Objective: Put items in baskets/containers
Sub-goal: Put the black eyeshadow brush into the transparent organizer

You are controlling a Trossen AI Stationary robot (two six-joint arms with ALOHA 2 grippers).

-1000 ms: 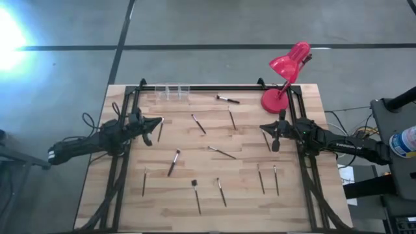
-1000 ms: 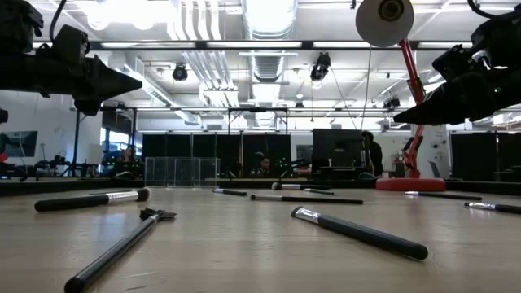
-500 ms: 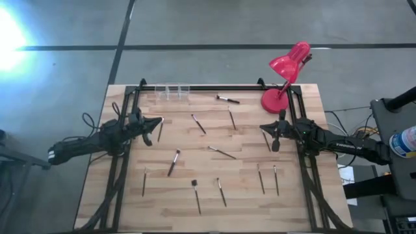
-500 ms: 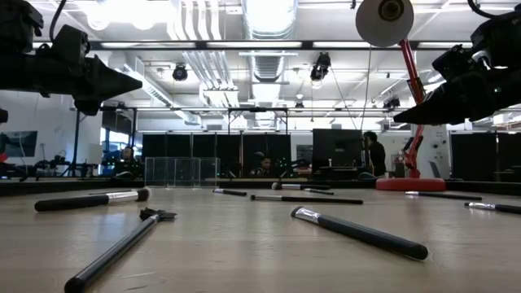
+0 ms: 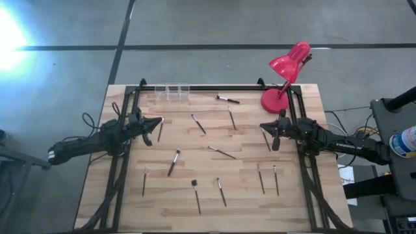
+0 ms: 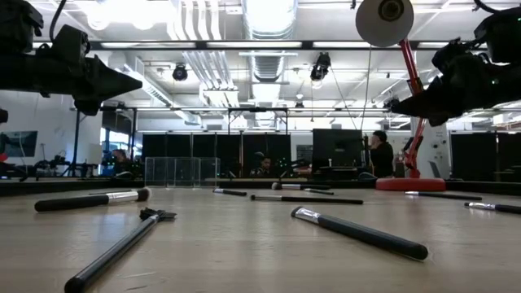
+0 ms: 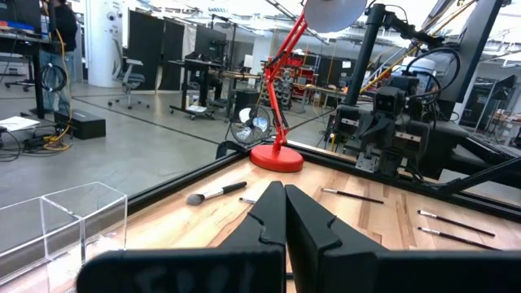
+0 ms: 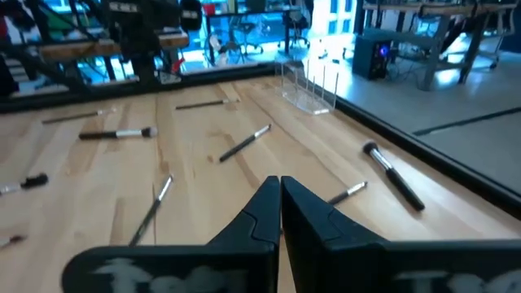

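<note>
1. High view: my left gripper point(image 5: 158, 121) hangs over the left side of the wooden table point(image 5: 247, 201), fingers pressed fully together and holding nothing; one brush point(image 5: 160, 131) lies just beside its tip.
2. High view: my right gripper point(image 5: 262, 127) hangs over the right side of the table, near the red desk lamp point(image 5: 283, 77); its fingers are likewise closed tight and empty, and a thin brush point(image 5: 266, 140) lies just beside it.
3. Left wrist view: my two dark fingers point(image 7: 269, 213) meet in a closed wedge with no gap between them; beyond them lie a pale-tipped brush point(image 7: 216, 192), the lamp's red base and my other arm.
4. Right wrist view: my fingers point(image 8: 262, 207) are shut tip to tip above bare wood, touching none of the brushes scattered ahead.
5. High view: the items remain loose on the tabletop, among them a brush point(image 5: 173, 162) left of centre, a long one point(image 5: 222, 153) at centre, one point(image 5: 228, 99) near the far edge and a dark-headed one point(image 5: 195, 195) near the front edge.
6. High view: the clear containers point(image 5: 172, 92) stand at the far edge, left of centre; I cannot tell whether they hold anything.
7. Low view: compared with a second ago, my right arm point(image 6: 464, 77) sits slightly higher; my left arm point(image 6: 69, 69) and every brush are unchanged. A person point(image 6: 378, 155) in the room behind has shifted a little.
</note>
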